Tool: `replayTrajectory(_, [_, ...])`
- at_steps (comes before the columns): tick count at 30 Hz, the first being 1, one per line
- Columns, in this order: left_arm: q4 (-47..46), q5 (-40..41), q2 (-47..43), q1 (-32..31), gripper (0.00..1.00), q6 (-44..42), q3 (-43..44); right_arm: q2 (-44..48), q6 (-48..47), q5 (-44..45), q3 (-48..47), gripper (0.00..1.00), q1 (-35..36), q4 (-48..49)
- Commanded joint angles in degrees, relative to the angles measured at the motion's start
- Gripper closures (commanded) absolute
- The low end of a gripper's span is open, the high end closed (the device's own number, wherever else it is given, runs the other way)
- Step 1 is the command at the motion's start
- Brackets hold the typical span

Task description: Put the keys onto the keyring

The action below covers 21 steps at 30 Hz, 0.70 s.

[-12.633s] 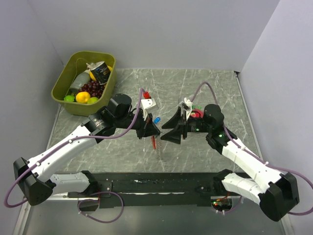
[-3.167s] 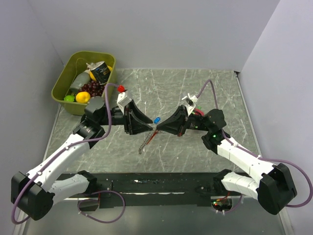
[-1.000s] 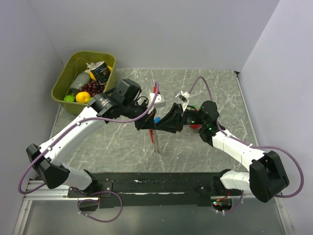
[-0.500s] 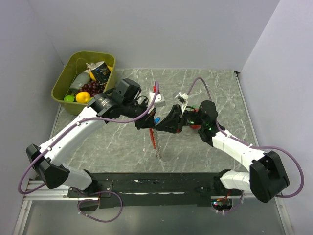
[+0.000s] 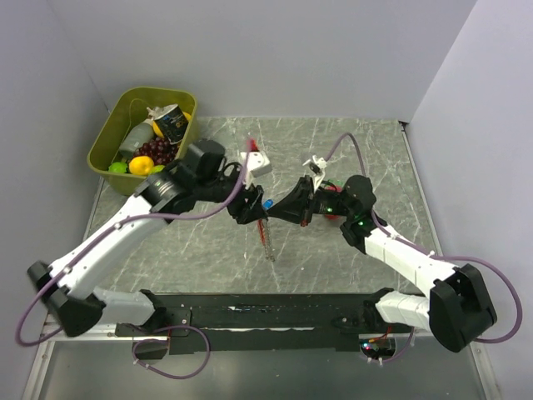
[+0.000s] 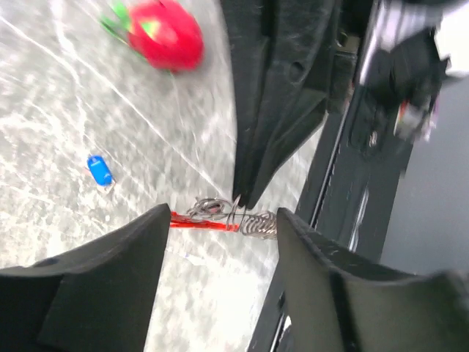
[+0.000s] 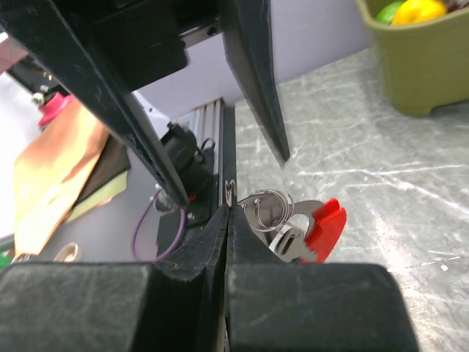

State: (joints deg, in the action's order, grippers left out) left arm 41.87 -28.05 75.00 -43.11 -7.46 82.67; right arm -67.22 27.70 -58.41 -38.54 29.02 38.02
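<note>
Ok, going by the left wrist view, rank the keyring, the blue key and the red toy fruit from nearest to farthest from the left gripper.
1. keyring: hanging between the open jaws of the left gripper.
2. blue key: off to one side, outside the jaws.
3. red toy fruit: far end of the view.

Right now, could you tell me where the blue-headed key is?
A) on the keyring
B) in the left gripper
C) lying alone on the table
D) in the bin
C: the key lies on the table, apart from the keyring pinched by the right gripper.
</note>
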Motion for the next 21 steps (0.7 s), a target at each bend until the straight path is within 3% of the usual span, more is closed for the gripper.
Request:
replayTrajectory(1, [-18.28,4.68,-9.16,1.53,0.31,12.28,-7.16,4.03,5.07,5.59,1.98,1.0,0.25,11.18])
replayTrajectory(5, [-35.15,-2.43,-18.28,6.89,0.29,22.56,-17.79,4.82,10.96,8.75,5.4,1.0,0.25,20.06])
replayTrajectory(7, [-47.5,-8.4,-20.94,9.97,0.3,29.07,-25.0,4.91,15.0,10.86,7.16,1.0,0.25,26.62])
replayTrajectory(10, [-58.96,-14.02,-23.67,11.12,0.34,34.44,-31.25,4.56,20.54,13.14,8.57,1.0,0.25,32.8])
replayTrajectory(14, [-67.76,-18.52,-22.98,11.12,0.42,38.04,-34.42,4.29,26.69,15.96,10.15,1.0,0.25,42.64])
replayTrajectory(17, [-76.46,-21.16,-21.83,11.03,0.45,42.95,-37.14,4.47,29.77,18.59,10.6,1.0,0.17,45.47])
replayTrajectory(21, [-79.22,-23.79,-19.99,10.94,0.46,43.59,-37.42,4.56,31.62,19.74,10.42,1.0,0.25,46.09])
